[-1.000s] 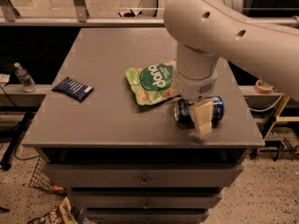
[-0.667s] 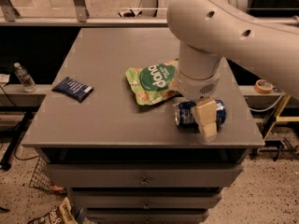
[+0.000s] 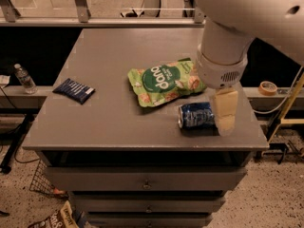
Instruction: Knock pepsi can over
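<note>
The pepsi can point(image 3: 195, 115) lies on its side near the front right of the grey table point(image 3: 109, 118), silver top pointing left. My gripper point(image 3: 224, 114) hangs from the big white arm, right at the can's right end, its pale finger point(image 3: 225, 109) covering that end. The arm hides part of the can.
A green snack bag point(image 3: 165, 82) lies just behind the can. A flat dark-blue striped packet point(image 3: 74, 90) lies at the table's left edge. A water bottle point(image 3: 23, 78) stands on a ledge to the left, a tape roll point(image 3: 269, 86) to the right. Drawers are below the tabletop.
The arm and gripper have shifted a little to the right and up. The can stays on its side in about the same spot.
</note>
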You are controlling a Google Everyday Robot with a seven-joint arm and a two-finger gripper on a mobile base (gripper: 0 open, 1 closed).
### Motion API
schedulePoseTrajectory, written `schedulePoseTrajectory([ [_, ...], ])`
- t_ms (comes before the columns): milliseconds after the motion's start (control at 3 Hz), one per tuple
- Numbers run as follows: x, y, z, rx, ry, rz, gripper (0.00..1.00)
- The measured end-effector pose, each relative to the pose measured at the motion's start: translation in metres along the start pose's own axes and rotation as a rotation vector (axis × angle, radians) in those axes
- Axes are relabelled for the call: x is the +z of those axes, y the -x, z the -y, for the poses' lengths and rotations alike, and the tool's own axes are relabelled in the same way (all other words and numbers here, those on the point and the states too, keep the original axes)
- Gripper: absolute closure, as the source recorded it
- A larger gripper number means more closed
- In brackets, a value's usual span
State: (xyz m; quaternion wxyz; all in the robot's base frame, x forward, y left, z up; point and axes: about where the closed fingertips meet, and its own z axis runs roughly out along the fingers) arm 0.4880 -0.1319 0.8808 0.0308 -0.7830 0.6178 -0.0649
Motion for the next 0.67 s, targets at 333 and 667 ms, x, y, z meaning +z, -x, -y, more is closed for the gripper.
schedulePoseTrajectory([
  [333, -0.031, -0.03, -0.008, 0.125, -0.061, 0.008, 0.0],
  [667, -0.052, -0.065, -0.026, 0.257, -0.12, 0.037, 0.0],
])
